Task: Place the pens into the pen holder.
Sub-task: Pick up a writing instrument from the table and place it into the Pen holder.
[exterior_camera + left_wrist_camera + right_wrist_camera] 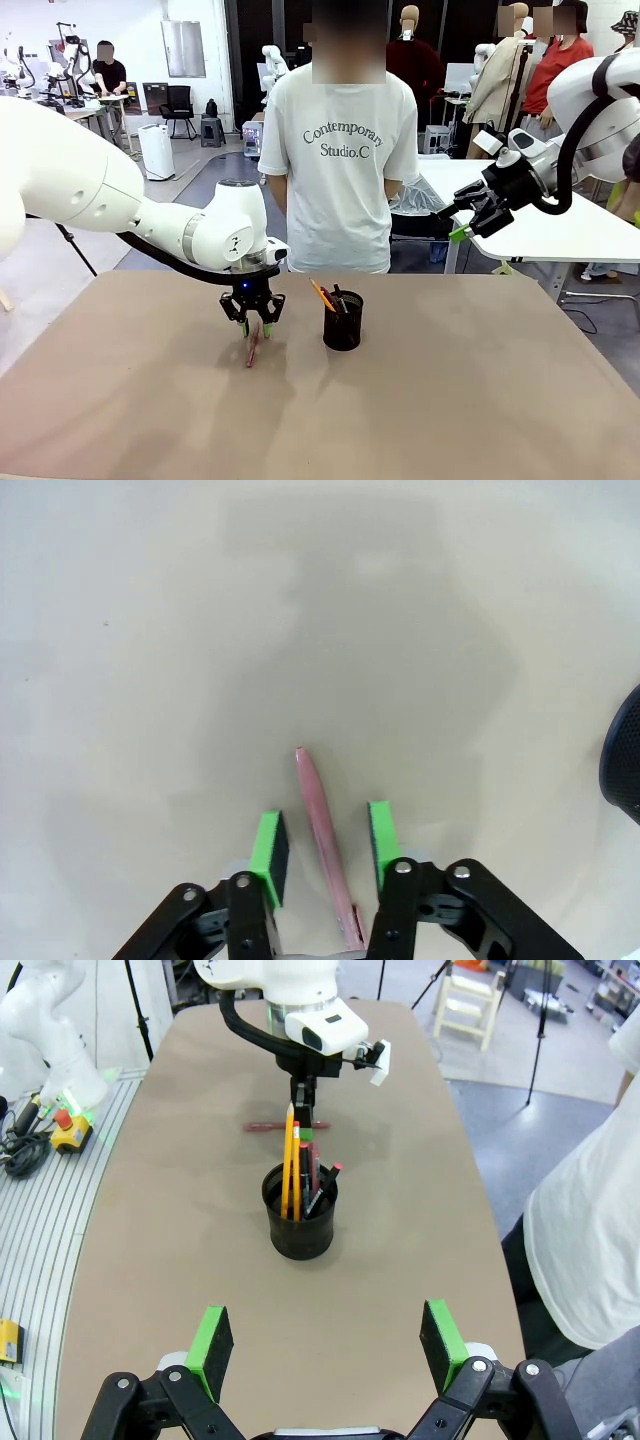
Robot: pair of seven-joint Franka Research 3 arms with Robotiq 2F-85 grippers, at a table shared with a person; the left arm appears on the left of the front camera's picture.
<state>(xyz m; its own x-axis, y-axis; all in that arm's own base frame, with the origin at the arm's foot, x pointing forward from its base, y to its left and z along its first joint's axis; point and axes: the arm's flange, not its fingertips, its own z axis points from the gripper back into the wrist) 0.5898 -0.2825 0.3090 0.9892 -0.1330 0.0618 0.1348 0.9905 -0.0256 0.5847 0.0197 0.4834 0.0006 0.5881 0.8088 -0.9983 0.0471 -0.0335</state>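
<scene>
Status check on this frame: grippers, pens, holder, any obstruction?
Left gripper down at table, pads either side of reddish-brown pen, no contact visible. Right gripper open, raised, empty. Pencil and marker already in pen holder. Nothing blocking.

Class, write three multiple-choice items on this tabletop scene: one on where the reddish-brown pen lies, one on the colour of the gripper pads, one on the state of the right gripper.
1. Where is the reddish-brown pen?
A. In the pen holder
B. Flat on the table, between the left gripper's pads
C. In the person's hand

2. What colour are the gripper pads?
A. Green
B. Blue
C. White

3. What state is the right gripper in?
A. Shut on a pencil
B. Open and empty
C. Shut on the holder

Answers: 1 B, the pen lies on the table with the left gripper straddling it, apart from the pen holder. 2 A, the wrist views show bright green. 3 B, its pads stand wide apart with nothing between.
</scene>
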